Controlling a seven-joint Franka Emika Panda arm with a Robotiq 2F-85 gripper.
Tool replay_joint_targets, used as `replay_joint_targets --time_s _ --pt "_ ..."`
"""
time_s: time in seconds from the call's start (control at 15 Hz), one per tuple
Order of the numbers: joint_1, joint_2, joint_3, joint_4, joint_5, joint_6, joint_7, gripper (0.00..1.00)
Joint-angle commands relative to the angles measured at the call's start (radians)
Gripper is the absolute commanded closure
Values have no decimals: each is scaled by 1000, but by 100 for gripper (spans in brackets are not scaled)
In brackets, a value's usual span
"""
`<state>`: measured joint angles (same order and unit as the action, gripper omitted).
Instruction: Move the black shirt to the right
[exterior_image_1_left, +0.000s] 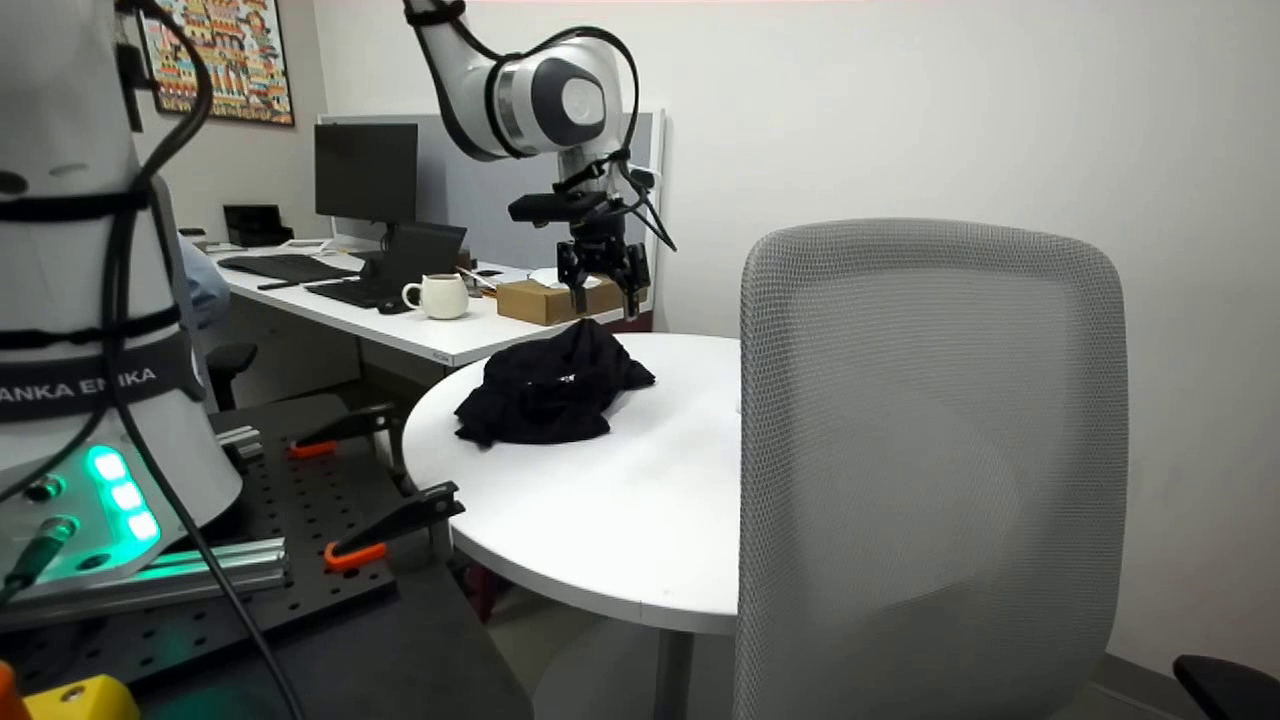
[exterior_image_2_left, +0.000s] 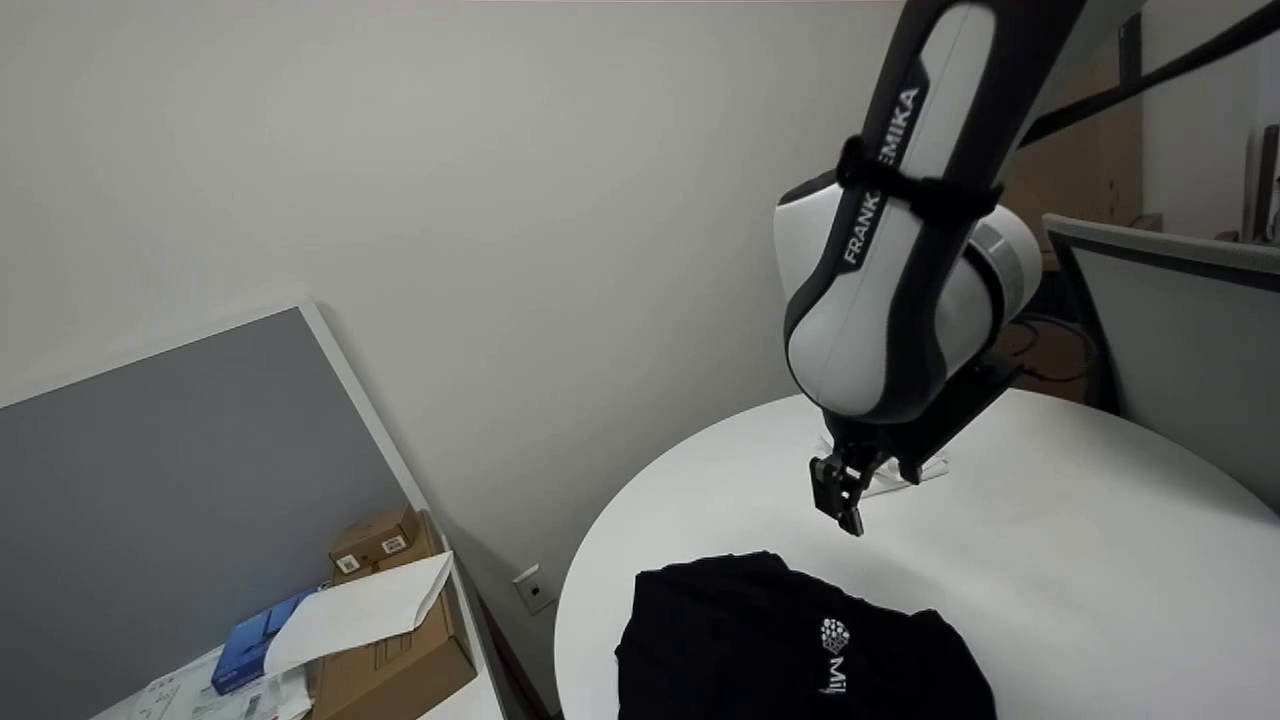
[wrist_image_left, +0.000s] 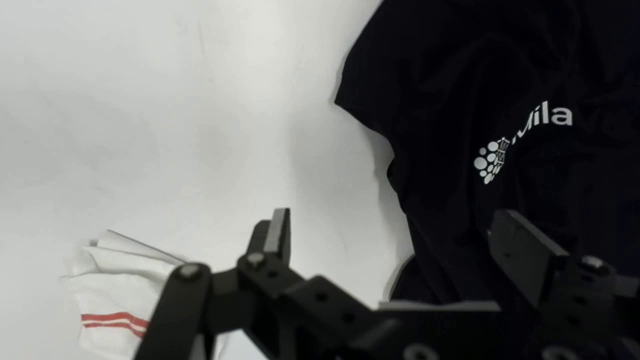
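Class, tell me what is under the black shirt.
The black shirt lies on the round white table; whether anything else sits beneath cannot be seen, because the shirt covers that patch.

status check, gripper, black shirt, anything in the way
Gripper open, empty. Black Mila shirt rumpled on white round table. Red-striped white cloth lies apart from it, possible obstacle.

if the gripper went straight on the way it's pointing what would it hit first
Probably the black shirt, near its edge: in the wrist view the open gripper spans that edge, one side over fabric, one over bare white table. Depth is unclear, so the table could come first.
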<state>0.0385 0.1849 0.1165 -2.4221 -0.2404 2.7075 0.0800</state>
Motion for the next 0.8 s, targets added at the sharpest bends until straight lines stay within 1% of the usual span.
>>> replay_joint_targets --time_s 0.0,0.13,0.33,0.47,0.73 --pt "33 179 -30 139 22 20 -25 0" --pt "23 245 -10 189 72 11 -69 0" --pt "7 310 26 231 142 -1 -141 0" --pt "10 342 35 250 164 -5 -171 0" --pt "20 395 38 275 163 -7 -193 0"
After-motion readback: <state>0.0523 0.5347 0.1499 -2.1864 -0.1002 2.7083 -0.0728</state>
